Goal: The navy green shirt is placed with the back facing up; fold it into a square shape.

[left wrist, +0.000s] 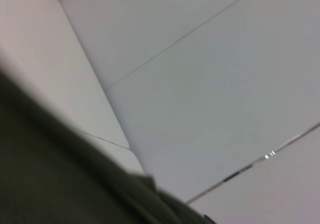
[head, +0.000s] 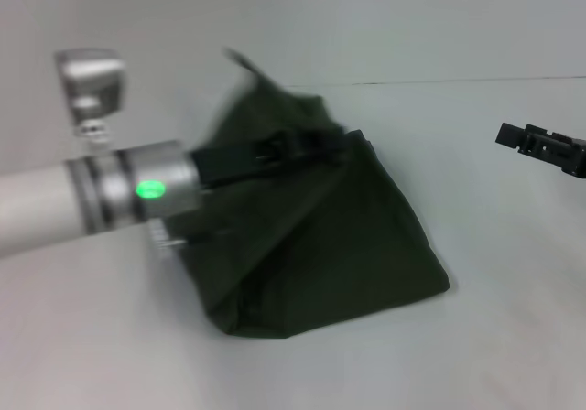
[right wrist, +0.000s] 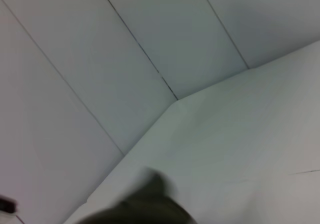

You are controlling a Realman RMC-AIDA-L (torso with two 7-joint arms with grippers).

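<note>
Lying in the middle of the head view, the large dark olive-green short-sleeved shirt [head: 320, 245] of plain matte fabric forms a rumpled, roughly triangular heap on the pale grey worktop [head: 494, 337]. Its lower edge runs from the lower centre of the frame out to a corner at centre right, and its surface shows soft diagonal creases. The upper part of the cloth rises to a blurred peak in the upper centre, lifted off the worktop.

The left arm, a white tube ending in a silver cuff with a green light [head: 149, 190], enters from the left edge at mid height and reaches across to the cloth. Its black left claw [head: 307, 145] sits at the top of the heap, against the raised fabric; the picture is too blurred there to tell whether it grips the shirt or how far its fingers are apart. In the left wrist view the dark green cloth fills the lower left corner, close to the lens, with pale panels behind it.

The black right claw [head: 542, 146] hangs at the right edge of the head view, above mid height, well apart from the shirt and touching nothing; its finger gap cannot be made out. The right wrist view shows a dark blurred bit of the shirt at its bottom edge.
</note>
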